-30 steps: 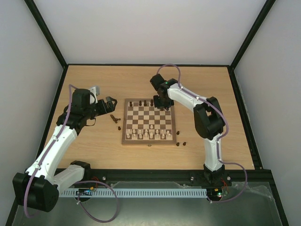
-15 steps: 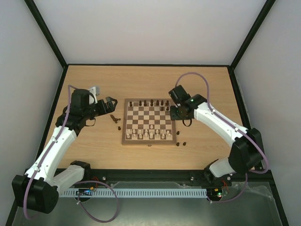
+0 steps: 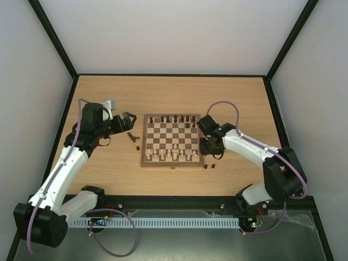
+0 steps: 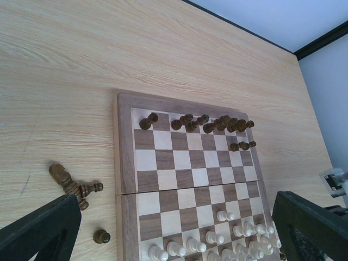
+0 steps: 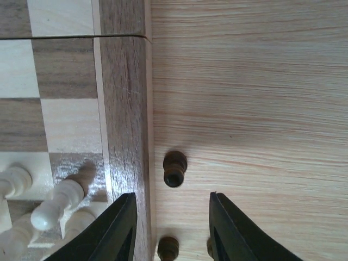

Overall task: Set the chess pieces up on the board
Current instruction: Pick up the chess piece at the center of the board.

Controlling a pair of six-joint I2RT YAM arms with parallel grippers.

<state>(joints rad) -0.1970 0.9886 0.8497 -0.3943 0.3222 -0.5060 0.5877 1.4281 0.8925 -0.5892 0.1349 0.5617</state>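
Dark brown wood: most of the chess pieces stand bunched along the far edge of the board, crowded toward its right corner, with two or three one rank nearer. They look unevenly spaced, and the overhead view is small but shows the squares.

- Strays on the table: a small heap and a single left of the board; two or three more off its near right corner.
- Pale chessmen fill the near ranks.

Change over the last second: the right arm has left the far right corner of the board and swung back to the near right side. Right end effector now hangs over bare table just outside the board's border, fingers parted and holding nothing. One loose dark piece sits just ahead of the gap, apart from both fingers.

Reading: a delivery to the back rank seems finished and the next pickup begun. The piece is close beside the border, so the inner finger has little room.

Left end effector is spread wide and empty, poised above the left strays, unmoved.

Several dark men remain off the board; the job is part done.
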